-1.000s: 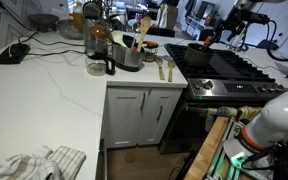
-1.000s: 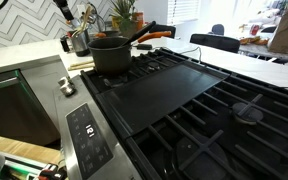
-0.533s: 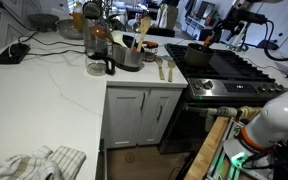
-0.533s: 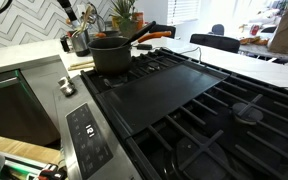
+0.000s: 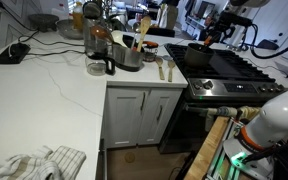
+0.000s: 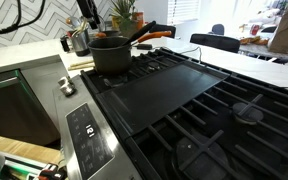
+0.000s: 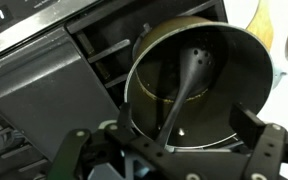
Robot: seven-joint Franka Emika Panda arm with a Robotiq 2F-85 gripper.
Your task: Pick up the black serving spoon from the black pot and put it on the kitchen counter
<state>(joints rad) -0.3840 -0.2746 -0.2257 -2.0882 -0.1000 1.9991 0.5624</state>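
The black pot (image 7: 199, 85) sits on a front burner of the stove and shows in both exterior views (image 5: 197, 55) (image 6: 109, 55). The black serving spoon (image 7: 189, 85) lies inside it, bowl down, with its handle leaning up over the near rim. My gripper (image 7: 169, 150) is open just above the pot, one finger on each side of the handle's upper end and not touching it. It hangs over the pot in both exterior views (image 5: 217, 35) (image 6: 87, 15). The white kitchen counter (image 5: 54, 85) lies beside the stove.
A steel container with wooden utensils (image 5: 136, 48) and a glass jug (image 5: 99, 55) stand on the counter near the stove. A cloth (image 5: 39, 163) lies at the counter's front. The pot's orange handle sticks out behind it. The black stove top (image 6: 184, 100) has raised grates.
The arm has moved in toward the pot; the gripper now sits closer above it in both exterior views. The pot and spoon have not moved.
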